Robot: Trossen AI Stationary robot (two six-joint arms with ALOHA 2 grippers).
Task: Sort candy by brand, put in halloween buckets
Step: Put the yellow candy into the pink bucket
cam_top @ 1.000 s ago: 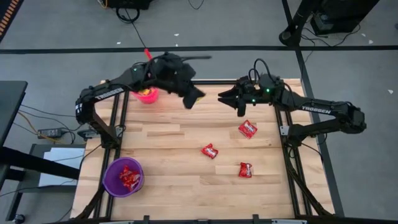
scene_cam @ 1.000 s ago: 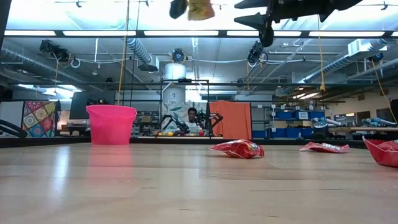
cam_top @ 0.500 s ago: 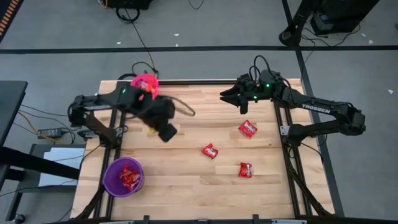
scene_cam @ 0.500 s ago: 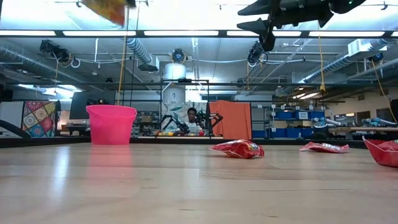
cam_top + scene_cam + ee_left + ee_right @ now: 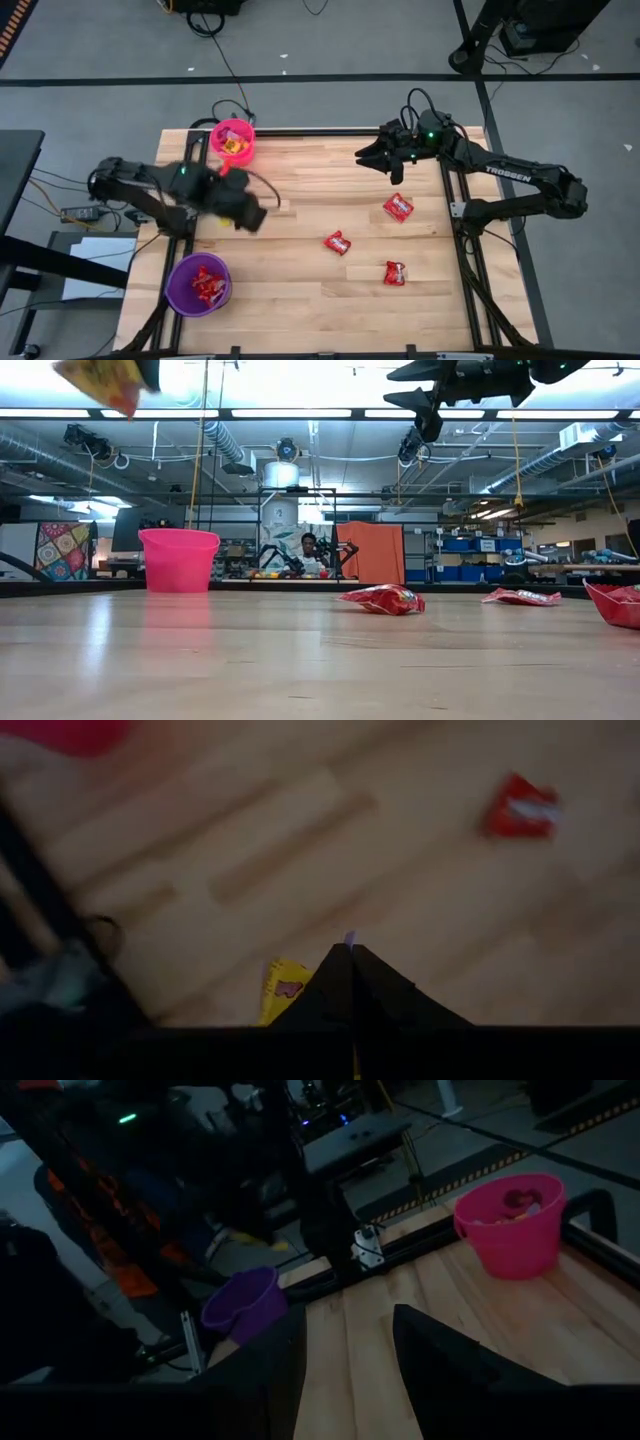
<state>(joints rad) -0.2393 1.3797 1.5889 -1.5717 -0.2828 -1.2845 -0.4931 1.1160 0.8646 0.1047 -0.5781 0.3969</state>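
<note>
My left gripper [image 5: 248, 217] hovers high over the table's left half, between the two buckets, shut on a yellow candy packet [image 5: 103, 379]. The pink bucket [image 5: 233, 138] stands at the far left corner with yellow packets inside. The purple bucket [image 5: 198, 283] stands at the near left with red packets inside. Three red packets lie flat on the table's right half: one [image 5: 398, 207], another [image 5: 337, 242] and a third [image 5: 395, 272]. My right gripper [image 5: 365, 160] waits open, raised over the far right part of the table. My left gripper pinches the yellow packet between its two shut fingers [image 5: 385, 985]. The packet's yellow side [image 5: 283, 988] shows beside the fingers, which cover the place of contact. The packet is lifted clear, high above the table, and hangs tilted from the finger [image 5: 148, 370].
Bare wood lies between the two buckets and across the table's middle [image 5: 300, 230]. The table's dark frame rails [image 5: 190, 190] run along its left and right sides. In the low view a person [image 5: 310, 550] sits far off in the room behind.
My left gripper has swung from the table's far middle toward the left and near edges, carrying the yellow packet with it, still shut. In the low view the packet has travelled leftward along the top of the picture.
</note>
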